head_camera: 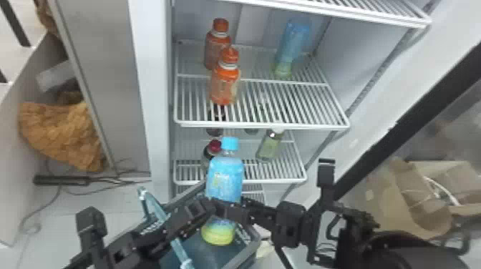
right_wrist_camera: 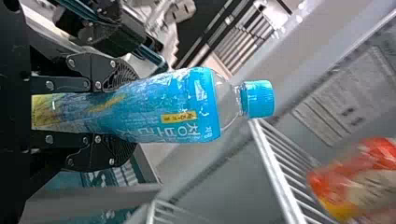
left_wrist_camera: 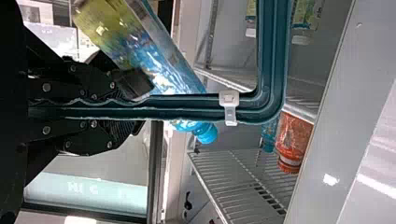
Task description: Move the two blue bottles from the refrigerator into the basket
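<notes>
Zero of two in yet tbh: right claw (right_wrist_camera: 130, 114) pinched one blue plastic bottle (right_wrist_camera: 177, 105), left claw (left_wrist_camera: 140, 106) pinched the teal handle (left_wrist_camera: 187, 107) of the dark teal plastic basket (head_camera: 245, 254), second blue plastic bottle (head_camera: 294, 41) sat shelved.

A white wire shelf (head_camera: 265, 125) inside the refrigerator is carrying 3 bottles. 2 of them are standing toward its left side: the front orange bottle (head_camera: 224, 86) is partly covering the rear orange bottle (head_camera: 215, 44) in the head view. 1 blue bottle (head_camera: 294, 39) with a green base is standing near the back right, well apart from that pair. The lower shelf (head_camera: 243, 182) is holding a red-capped bottle (head_camera: 213, 148) at the left and a green bottle (head_camera: 269, 147) farther right. Below and outside, the pale floor (head_camera: 118, 207) is supporting a black rod (head_camera: 61, 180) and thin cables (head_camera: 48, 205).
</notes>
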You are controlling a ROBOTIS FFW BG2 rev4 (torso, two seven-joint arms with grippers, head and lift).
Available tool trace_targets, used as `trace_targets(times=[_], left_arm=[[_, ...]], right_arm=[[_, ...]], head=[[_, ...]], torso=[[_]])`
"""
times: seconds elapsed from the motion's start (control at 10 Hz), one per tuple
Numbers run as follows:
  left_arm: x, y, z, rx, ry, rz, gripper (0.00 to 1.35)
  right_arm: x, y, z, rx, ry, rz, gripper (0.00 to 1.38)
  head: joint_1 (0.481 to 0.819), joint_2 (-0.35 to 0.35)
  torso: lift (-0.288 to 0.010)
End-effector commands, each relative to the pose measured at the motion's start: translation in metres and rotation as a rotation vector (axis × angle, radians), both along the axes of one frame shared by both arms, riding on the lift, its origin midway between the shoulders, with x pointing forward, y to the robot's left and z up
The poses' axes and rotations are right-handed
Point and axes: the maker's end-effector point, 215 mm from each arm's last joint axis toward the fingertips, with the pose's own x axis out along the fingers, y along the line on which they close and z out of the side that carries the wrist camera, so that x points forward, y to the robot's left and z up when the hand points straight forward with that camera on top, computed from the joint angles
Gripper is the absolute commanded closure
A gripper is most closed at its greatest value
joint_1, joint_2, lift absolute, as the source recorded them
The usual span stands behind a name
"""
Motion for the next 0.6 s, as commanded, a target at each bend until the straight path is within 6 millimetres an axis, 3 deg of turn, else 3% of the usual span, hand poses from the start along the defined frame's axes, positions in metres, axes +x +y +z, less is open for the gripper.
trace_targets(times=[0.0,0.1,0.2,0.3,0.4,0.5], left_arm=[[0.003,0.0,0.002,-0.002,-0.006,0.004,1.2],[0.005,0.0,0.004,-0.004,-0.011,0.005,1.2],[0.006,-0.001,0.005,-0.006,-0.013,0.003,1.2],[0.007,-0.001,0.006,-0.007,-0.017,0.006,1.2],[0.007,0.0,0.005,-0.005,-0.014,0.007,1.2],[0.007,0.0,0.006,-0.008,-0.014,0.009,1.2]], right_arm=[[-0.002,0.011,-0.021,0.019,0.057,0.044,1.23],[-0.002,0.014,-0.031,0.017,0.078,0.071,1.17],[-0.003,0.014,-0.042,-0.004,0.105,0.091,0.84],[-0.002,0.012,-0.043,-0.019,0.101,0.096,0.41],[-0.001,0.01,-0.042,-0.018,0.1,0.092,0.11],[0.001,0.007,-0.04,-0.02,0.093,0.086,0.07]], head=[[0.695,-0.213],[0.695,-0.197],[0.695,-0.184],[0.695,-0.181],[0.695,-0.182],[0.695,-0.185]], torso=[[0.0],[0.0],[0.0],[0.0],[0.0],[0.0]])
